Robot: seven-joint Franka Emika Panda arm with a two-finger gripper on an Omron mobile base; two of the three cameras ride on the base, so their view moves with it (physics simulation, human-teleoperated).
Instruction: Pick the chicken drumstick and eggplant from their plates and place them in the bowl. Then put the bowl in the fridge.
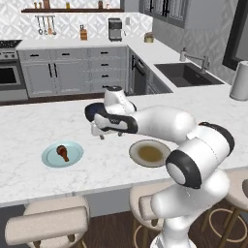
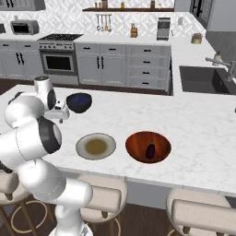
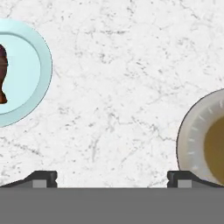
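The chicken drumstick lies on the pale blue plate at the counter's front left. To its right is the beige plate with the brownish centre, bare. The dark eggplant rests on the reddish-brown plate, right of the beige plate. My gripper hovers open above the bare marble between the blue and beige plates, holding nothing. Looking down from the hand, my gripper has the blue plate and drumstick at left and the beige plate at right.
A dark blue-black bowl stands on the counter just behind my hand. Stools line the near edge of the marble counter. A sink and a white roll are at the far right.
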